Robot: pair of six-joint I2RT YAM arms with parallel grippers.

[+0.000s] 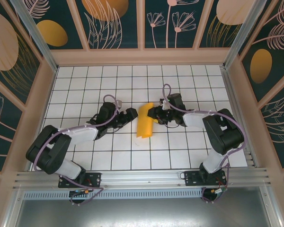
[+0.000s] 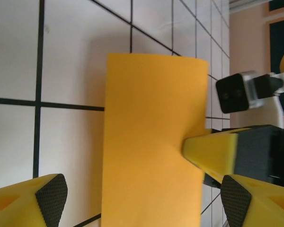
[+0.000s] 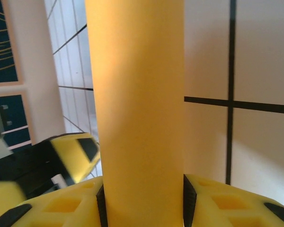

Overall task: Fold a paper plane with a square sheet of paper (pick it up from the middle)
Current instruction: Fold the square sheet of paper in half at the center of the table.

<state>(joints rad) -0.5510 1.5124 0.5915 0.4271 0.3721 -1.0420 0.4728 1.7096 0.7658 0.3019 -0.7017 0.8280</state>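
On my white gridded worktop point(image 1: 180, 151), left gripper point(image 1: 131, 115) sits 9 o'clock of folded orange-yellow paper sheet point(image 1: 145, 124), jaws spread; right gripper point(image 1: 152, 113) pinches it between its jaws.

White gridded table point(image 1: 109, 156); folded square sheet of paper point(image 1: 145, 124) mid-table, near end resting.

Orange paper sheet point(image 2: 151, 142) (folded) between jaws.

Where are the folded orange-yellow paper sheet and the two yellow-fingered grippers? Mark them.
folded orange-yellow paper sheet point(image 1: 145, 125), top view, middle of its surface.
left gripper point(image 1: 131, 114), top view, midway between fingertips.
right gripper point(image 1: 151, 112), top view, midway between fingertips.
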